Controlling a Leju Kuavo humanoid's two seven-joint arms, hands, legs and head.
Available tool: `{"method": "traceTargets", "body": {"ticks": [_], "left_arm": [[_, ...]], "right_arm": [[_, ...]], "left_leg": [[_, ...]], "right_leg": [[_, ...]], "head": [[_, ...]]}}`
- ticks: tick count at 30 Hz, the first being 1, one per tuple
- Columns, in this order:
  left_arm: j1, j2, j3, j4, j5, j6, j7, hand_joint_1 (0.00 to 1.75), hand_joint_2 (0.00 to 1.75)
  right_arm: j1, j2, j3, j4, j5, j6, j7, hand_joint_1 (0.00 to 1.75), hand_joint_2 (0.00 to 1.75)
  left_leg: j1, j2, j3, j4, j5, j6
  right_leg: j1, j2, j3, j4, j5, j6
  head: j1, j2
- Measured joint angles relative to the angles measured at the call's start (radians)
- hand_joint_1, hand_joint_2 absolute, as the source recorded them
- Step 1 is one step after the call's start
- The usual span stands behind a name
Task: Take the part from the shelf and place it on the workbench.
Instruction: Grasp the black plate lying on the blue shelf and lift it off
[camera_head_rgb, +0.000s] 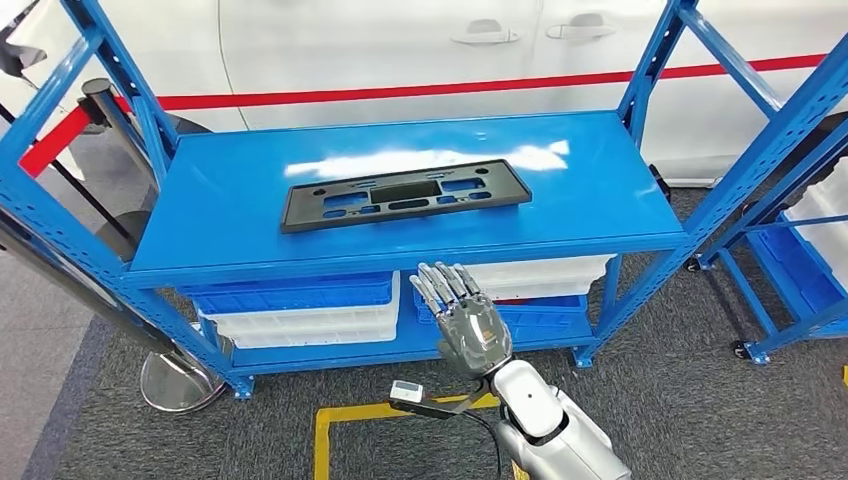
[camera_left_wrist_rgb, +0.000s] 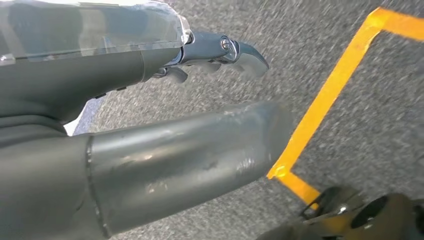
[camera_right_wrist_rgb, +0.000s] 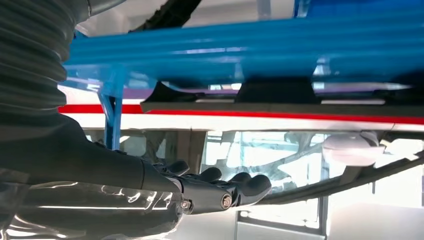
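Right robot hand (camera_head_rgb: 470, 325) empty, fingers extended and apart, just below the blue shelf (camera_head_rgb: 230, 215) front edge; black part (camera_head_rgb: 403, 192) lies flat on the shelf, up and ahead.

One black part (camera_head_rgb: 404, 193), two blue shelves (camera_head_rgb: 400, 160), several stacked bins (camera_head_rgb: 300, 305)

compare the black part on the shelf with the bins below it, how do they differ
The part is black; the bins are blue and white. The part is a flat, thin panel with cut-out slots, while the bins are deeper boxes stacked on one another. The part lies in the open on the top shelf; the bins sit tucked on the lower level. Both rest on the same blue rack, untouched by the right hand.
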Motion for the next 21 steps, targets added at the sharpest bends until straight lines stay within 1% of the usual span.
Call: {"method": "traceTargets", "body": {"ticks": [1,2,3,4,5,6,7,8,9,10,11,12,13,14,15,16,17,18,19,21], "left_arm": [[-0.002,0.0,0.0,0.0,0.001,0.0,0.001,0.0,0.0],[-0.003,0.0,0.0,0.0,0.001,0.0,0.002,0.0,0.0],[-0.004,0.001,0.0,0.001,0.001,-0.001,0.003,0.0,0.0],[-0.005,0.0,0.0,0.001,0.0,-0.001,0.004,0.0,0.0],[-0.004,0.0,0.0,0.001,0.0,-0.001,0.005,0.0,0.0],[-0.005,0.0,0.0,0.001,-0.001,-0.001,0.006,0.0,0.0],[-0.005,0.0,0.0,0.001,-0.001,0.0,0.007,0.0,0.0],[-0.005,0.0,0.0,0.001,-0.003,0.0,0.008,0.0,0.0],[-0.004,0.0,0.0,0.001,-0.004,0.0,0.008,0.0,0.0],[-0.004,0.0,0.0,0.001,-0.005,0.0,0.009,0.0,0.0],[-0.002,0.0,0.0,0.001,-0.006,0.0,0.009,0.0,0.0],[-0.001,0.0,0.0,0.001,-0.006,0.0,0.01,0.0,0.0],[0.0,0.001,0.0,0.001,-0.006,0.0,0.01,0.0,0.0],[0.0,0.001,0.0,0.001,-0.006,0.0,0.01,0.0,0.0],[0.001,0.002,0.0,0.001,-0.006,0.001,0.01,0.0,0.0],[0.001,0.003,0.0,0.001,-0.006,0.001,0.01,0.0,0.0],[0.002,0.003,0.0,0.001,-0.006,0.001,0.01,0.0,0.0],[0.002,0.004,0.0,0.001,-0.006,0.001,0.009,0.0,0.0],[0.001,0.003,0.0,0.001,-0.006,0.001,0.009,0.0,0.0],[0.0,0.002,0.0,0.001,-0.006,0.002,0.009,0.0,0.0]], "right_arm": [[-0.002,0.0,0.001,-0.002,0.0,0.003,0.0,0.0,1.75],[-0.002,0.0,0.001,-0.004,0.0,0.005,0.0,0.0,1.75],[-0.001,0.0,0.002,-0.004,0.0,0.007,0.001,0.0,1.75],[0.0,0.001,0.002,-0.006,0.0,0.007,0.002,0.0,1.75],[0.002,0.001,0.002,-0.007,0.0,0.008,0.004,0.0,1.75],[0.001,0.002,0.003,-0.008,-0.001,0.008,0.006,0.0,1.75],[0.001,0.003,0.003,-0.009,-0.001,0.008,0.008,0.0,1.75],[0.001,0.004,0.003,-0.009,-0.002,0.007,0.009,0.0,1.75],[0.002,0.005,0.004,-0.009,-0.002,0.007,0.01,0.0,1.75],[0.003,0.006,0.005,-0.009,-0.003,0.006,0.01,0.0,1.75],[0.005,0.006,0.006,-0.009,-0.003,0.006,0.01,0.0,1.75],[0.007,0.007,0.006,-0.009,-0.004,0.005,0.01,0.0,1.75],[0.008,0.008,0.007,-0.009,-0.005,0.005,0.01,0.0,1.75],[0.008,0.009,0.007,-0.009,-0.006,0.005,0.01,0.0,1.75],[0.008,0.011,0.007,-0.009,-0.007,0.005,0.01,0.0,1.75],[0.009,0.013,0.008,-0.009,-0.008,0.005,0.01,0.0,1.75],[0.009,0.014,0.008,-0.009,-0.009,0.005,0.01,0.0,1.75],[0.01,0.014,0.009,-0.009,-0.011,0.005,0.01,0.0,1.75],[0.011,0.015,0.009,-0.009,-0.012,0.005,0.01,0.0,1.75],[0.01,0.016,0.01,-0.009,-0.016,0.005,0.01,0.0,1.75]], "left_leg": [[0.0,0.0,0.004,0.0,-0.008,-0.008],[-0.001,0.001,0.009,-0.001,-0.013,-0.017],[-0.002,0.002,0.013,-0.001,-0.014,-0.024],[-0.002,0.003,0.012,0.004,-0.01,-0.032],[-0.001,0.003,0.002,0.031,0.001,-0.037],[0.0,0.004,-0.023,0.075,0.013,-0.04],[0.0,0.004,-0.061,0.136,0.016,-0.041],[0.0,0.004,-0.106,0.202,0.006,-0.041],[-0.001,0.004,-0.149,0.256,-0.023,-0.04],[-0.002,0.004,-0.185,0.293,-0.058,-0.04],[-0.004,0.004,-0.211,0.307,-0.083,-0.039],[-0.006,0.004,-0.223,0.291,-0.085,-0.036],[-0.008,0.004,-0.221,0.248,-0.057,-0.03],[-0.012,0.004,-0.21,0.186,-0.004,-0.02],[-0.018,0.004,-0.198,0.122,0.056,-0.01],[-0.024,0.003,-0.189,0.074,0.097,0.0],[-0.029,0.002,-0.183,0.046,0.124,0.007],[-0.033,0.001,-0.182,0.038,0.132,0.011],[-0.033,0.0,-0.179,0.034,0.133,0.009],[-0.032,-0.001,-0.173,0.027,0.14,0.002]], "right_leg": [[0.003,-0.001,0.011,-0.037,0.014,-0.006],[0.007,-0.002,0.012,-0.05,0.011,-0.015],[0.011,-0.002,0.01,-0.053,0.002,-0.027],[0.012,0.0,0.015,-0.054,0.001,-0.039],[0.011,0.001,0.024,-0.06,-0.004,-0.047],[0.01,0.001,0.036,-0.065,-0.008,-0.055],[0.01,0.001,0.048,-0.071,-0.013,-0.061],[0.011,0.0,0.061,-0.076,-0.02,-0.067],[0.013,0.0,0.072,-0.079,-0.028,-0.071],[0.016,0.001,0.083,-0.079,-0.036,-0.075],[0.019,0.003,0.095,-0.08,-0.045,-0.077],[0.023,0.006,0.107,-0.08,-0.054,-0.078],[0.027,0.008,0.12,-0.08,-0.062,-0.078],[0.029,0.009,0.131,-0.08,-0.071,-0.078],[0.032,0.011,0.142,-0.079,-0.079,-0.076],[0.034,0.012,0.147,-0.078,-0.086,-0.073],[0.035,0.013,0.151,-0.077,-0.092,-0.067],[0.036,0.014,0.153,-0.078,-0.097,-0.061],[0.037,0.015,0.154,-0.078,-0.1,-0.058],[0.038,0.014,0.16,-0.083,-0.103,-0.063]], "head": [[0.003,0.0],[0.005,0.0],[0.005,0.0],[0.005,0.0],[0.002,0.0],[-0.001,0.0],[-0.003,0.0],[-0.006,0.0],[-0.008,0.0],[-0.009,0.0],[-0.01,0.0],[-0.01,0.0],[-0.011,0.0],[-0.011,0.0],[-0.011,0.0],[-0.012,0.0],[-0.012,0.0],[-0.013,0.0],[-0.013,0.0],[-0.013,0.0]]}}
